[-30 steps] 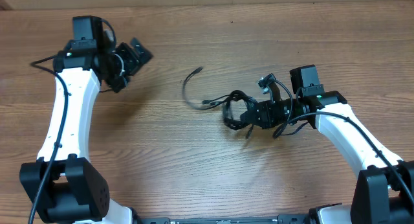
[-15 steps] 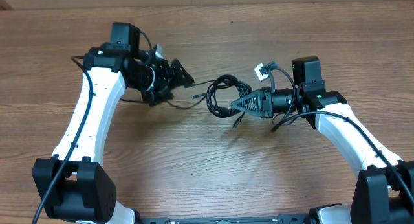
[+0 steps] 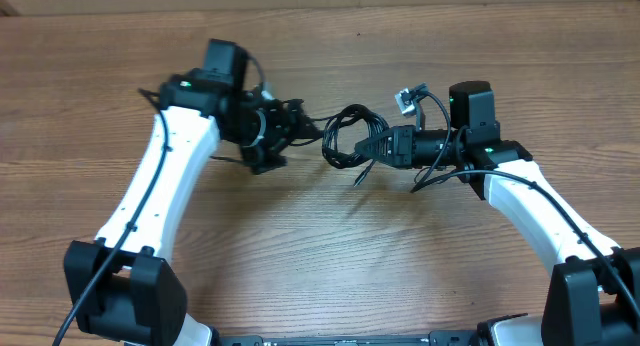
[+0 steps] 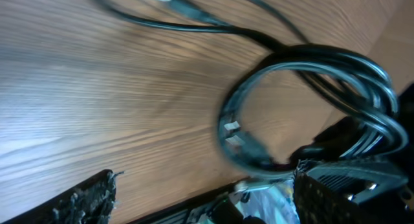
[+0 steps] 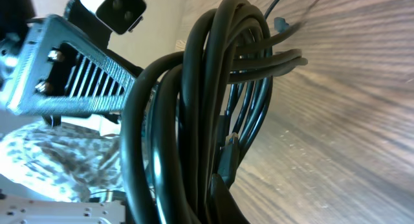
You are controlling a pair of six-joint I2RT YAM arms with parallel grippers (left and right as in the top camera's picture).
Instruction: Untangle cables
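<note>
We note the left arm extends toward centre, the left gripper [image 3: 292, 134] tilted, jaws apart, just beside the cables [image 3: 345, 136]. The right gripper [image 3: 376, 146] lies level, clamped on the coiled bundle. Loose strands run past the left fingers [image 4: 84, 198]. The table [image 3: 320, 256] shows wood all around; its far edge is well behind.
</note>
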